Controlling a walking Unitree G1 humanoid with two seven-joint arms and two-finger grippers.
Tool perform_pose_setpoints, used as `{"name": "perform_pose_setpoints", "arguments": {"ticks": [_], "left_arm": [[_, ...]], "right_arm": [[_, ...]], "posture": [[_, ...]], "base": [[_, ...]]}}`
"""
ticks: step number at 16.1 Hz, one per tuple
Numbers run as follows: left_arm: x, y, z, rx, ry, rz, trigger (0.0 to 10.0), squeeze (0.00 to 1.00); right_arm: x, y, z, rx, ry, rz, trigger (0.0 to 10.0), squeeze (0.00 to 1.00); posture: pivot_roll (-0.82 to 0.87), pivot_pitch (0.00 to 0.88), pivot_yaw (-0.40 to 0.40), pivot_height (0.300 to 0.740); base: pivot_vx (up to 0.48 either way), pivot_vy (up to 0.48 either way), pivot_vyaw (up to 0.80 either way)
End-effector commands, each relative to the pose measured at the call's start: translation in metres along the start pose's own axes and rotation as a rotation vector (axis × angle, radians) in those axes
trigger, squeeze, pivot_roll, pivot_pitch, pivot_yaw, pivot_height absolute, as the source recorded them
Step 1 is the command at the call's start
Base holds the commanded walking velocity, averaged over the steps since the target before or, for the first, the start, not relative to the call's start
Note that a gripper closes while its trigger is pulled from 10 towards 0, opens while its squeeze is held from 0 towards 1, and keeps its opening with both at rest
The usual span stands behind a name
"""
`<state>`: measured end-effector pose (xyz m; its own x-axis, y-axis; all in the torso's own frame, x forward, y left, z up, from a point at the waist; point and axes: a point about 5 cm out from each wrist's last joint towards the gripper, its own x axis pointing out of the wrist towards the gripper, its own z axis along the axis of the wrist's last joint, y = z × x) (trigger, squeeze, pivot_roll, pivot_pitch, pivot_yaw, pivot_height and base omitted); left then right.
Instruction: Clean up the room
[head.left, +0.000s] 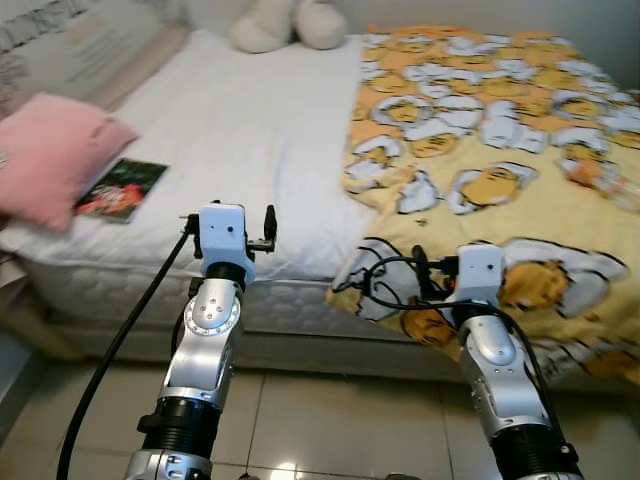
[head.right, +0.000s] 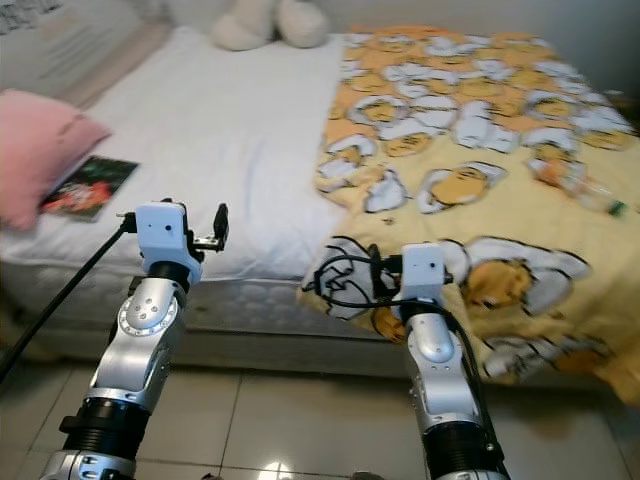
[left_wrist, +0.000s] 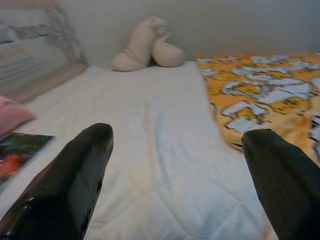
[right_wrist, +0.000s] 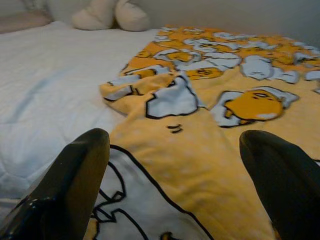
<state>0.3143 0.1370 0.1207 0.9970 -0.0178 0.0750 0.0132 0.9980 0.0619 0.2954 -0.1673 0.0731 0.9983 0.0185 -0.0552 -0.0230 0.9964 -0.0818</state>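
So, starting at the far left, a pink pillow (head.left: 45, 155) sits at the edge of the bed (head.left: 240, 130), with a magazine (head.left: 122, 189) tucked just beside it, one corner under the pillow. Neither has been tidied, by the look of it. Moving in, the left end effector (left_wrist: 177, 175) is raised in front of the mattress edge, fingers spread wide and empty, pointed across the bare white sheet toward a cream plush toy (left_wrist: 145, 45) resting against the far wall. Nothing is gripped on this side.

Across to the right, the yellow cartoon blanket (head.left: 490, 130) covers that half of the bed, rumpled along its inner edge and spilling over the near side of the mattress. The right end effector (right_wrist: 175, 175) hovers just above that draped fold, also spread wide and empty, the blanket directly between its fingers. A small item lies on the blanket toward the far right (head.right: 575, 185), too blurred to name.

My read: the tidy-up looks barely started. Blanket unstraightened, magazine and pillow loose, and both end effectors released with nothing taken up yet.
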Motion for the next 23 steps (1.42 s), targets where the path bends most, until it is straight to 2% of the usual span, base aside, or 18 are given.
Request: {"name": "perform_pose_setpoints", "arguments": {"ticks": [1,7,13,15,17,20,23], "left_arm": [[0.002,0.0,0.0,-0.01,0.003,-0.003,10.0,0.0],[0.004,0.001,-0.004,-0.024,0.02,0.017,10.0,0.0],[0.01,-0.001,-0.001,-0.033,-0.002,0.001,10.0,0.0],[0.01,-0.004,0.0,-0.058,-0.009,-0.022,10.0,0.0],[0.012,-0.008,0.003,-0.04,-0.025,-0.05,10.0,0.0],[0.016,-0.009,0.006,0.001,-0.035,-0.081,10.0,0.0],[0.016,-0.007,0.008,-0.028,-0.052,-0.059,10.0,0.0]], "right_arm": [[0.001,-0.003,0.0,-0.019,0.0,-0.001,10.0,0.0],[0.003,-0.006,-0.002,-0.039,0.016,0.013,10.0,0.0],[0.006,-0.009,0.001,-0.028,0.004,-0.006,10.0,0.0],[0.004,-0.008,-0.001,-0.023,0.006,-0.014,10.0,0.0],[0.001,-0.008,-0.003,-0.026,0.004,-0.017,10.0,0.0],[0.002,-0.007,0.0,-0.017,-0.016,-0.025,10.0,0.0],[0.004,-0.007,0.0,-0.009,-0.021,-0.03,10.0,0.0]], "posture": [[-0.1,0.0,0.054,0.74],[-0.1,0.0,0.027,0.74],[-0.12,0.0,0.037,0.74],[-0.12,0.0,0.04,0.74],[-0.13,0.0,0.045,0.74],[-0.13,0.0,0.061,0.74],[-0.12,0.0,0.06,0.74]], "base": [[0.0,0.0,-0.69],[0.0,0.0,-0.69],[0.0,0.0,-0.69],[0.0,0.452,-0.69],[0.124,0.418,-0.72],[0.323,0.355,0.0],[0.368,0.307,0.0]]}}
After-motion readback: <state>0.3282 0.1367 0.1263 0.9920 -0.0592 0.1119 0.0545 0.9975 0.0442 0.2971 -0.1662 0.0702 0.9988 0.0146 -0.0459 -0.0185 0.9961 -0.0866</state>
